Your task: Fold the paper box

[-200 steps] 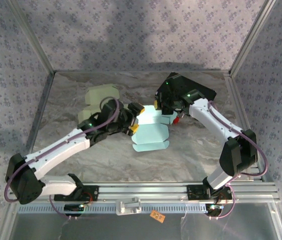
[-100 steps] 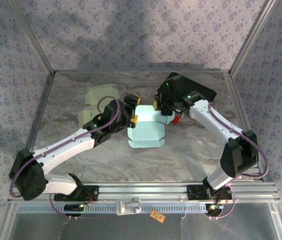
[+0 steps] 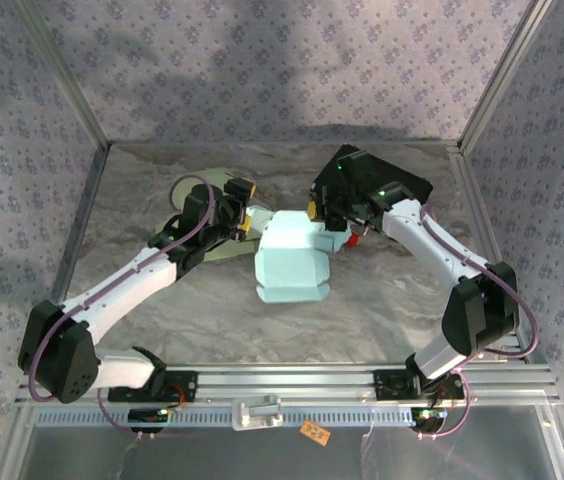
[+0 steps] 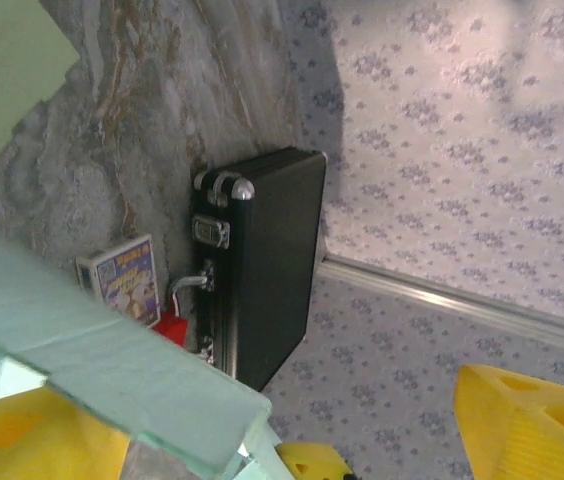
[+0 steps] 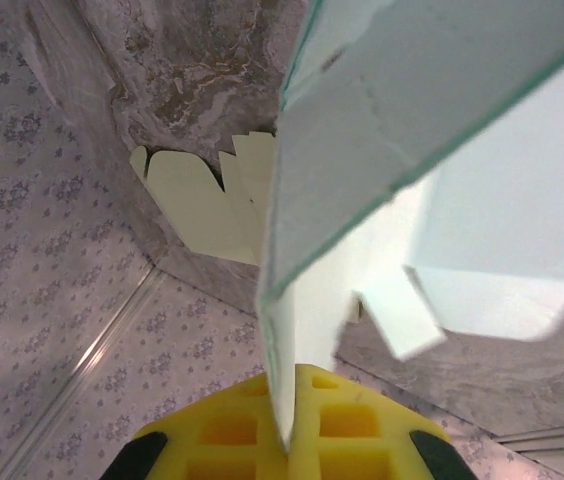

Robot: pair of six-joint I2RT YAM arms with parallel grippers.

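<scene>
My right gripper point(image 5: 287, 432) pinches the paper box point(image 3: 292, 260) by its far edge, middle of the table point(image 3: 392, 305), long axis near-to-far. Left gripper point(image 3: 245, 207) spread beside it. Carton point(image 4: 122, 282) print unreadable.

You have lilac floral walls point(image 3: 262, 70) on the left, far and right sides, a grey marbled table point(image 3: 382, 300), and an aluminium rail point(image 3: 312, 380) along the near edge.
</scene>
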